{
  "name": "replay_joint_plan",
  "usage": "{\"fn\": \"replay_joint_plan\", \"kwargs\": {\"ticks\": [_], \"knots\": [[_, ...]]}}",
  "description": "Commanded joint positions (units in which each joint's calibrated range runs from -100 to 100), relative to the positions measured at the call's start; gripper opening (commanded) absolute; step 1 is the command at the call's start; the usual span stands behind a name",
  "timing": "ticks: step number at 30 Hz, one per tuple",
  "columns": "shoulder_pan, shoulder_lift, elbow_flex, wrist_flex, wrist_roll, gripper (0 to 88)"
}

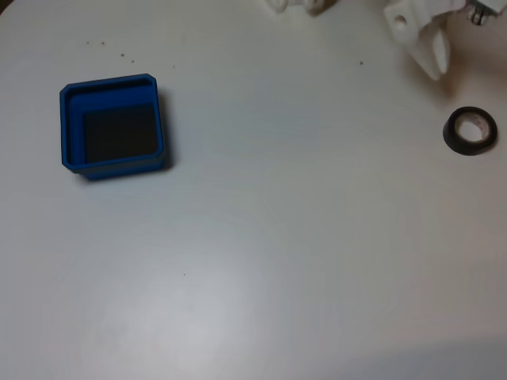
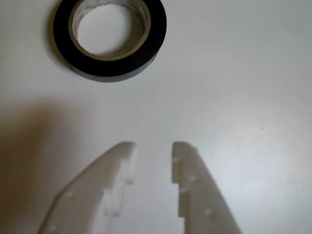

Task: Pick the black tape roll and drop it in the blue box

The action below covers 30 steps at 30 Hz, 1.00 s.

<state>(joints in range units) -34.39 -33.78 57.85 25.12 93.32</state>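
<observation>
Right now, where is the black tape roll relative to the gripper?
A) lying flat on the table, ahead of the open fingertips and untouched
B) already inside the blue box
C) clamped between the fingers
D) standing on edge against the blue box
A: in the wrist view the black tape roll lies flat on the white table, beyond the gripper, whose fingers are parted with only table between them.

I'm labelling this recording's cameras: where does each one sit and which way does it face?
Fixed view: above the table, looking down at the blue box, the black tape roll and the white tool at the top right.
Wrist view: on the arm, looking past the parted tool to the tabletop.
Shared: roll and tool.
</observation>
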Motion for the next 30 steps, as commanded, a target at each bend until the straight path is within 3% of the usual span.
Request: {"fn": "replay_joint_plan", "kwargs": {"ticks": [1, 10, 25, 30], "knots": [[0.14, 4.02, -14.36, 8.79, -0.33, 0.7], [0.24, 18.48, -35.21, 24.96, -0.33, 0.7], [0.24, 38.47, -51.29, 26.2, -0.33, 0.7], [0.24, 43.99, -59.02, 31.81, -0.33, 0.7]]}}
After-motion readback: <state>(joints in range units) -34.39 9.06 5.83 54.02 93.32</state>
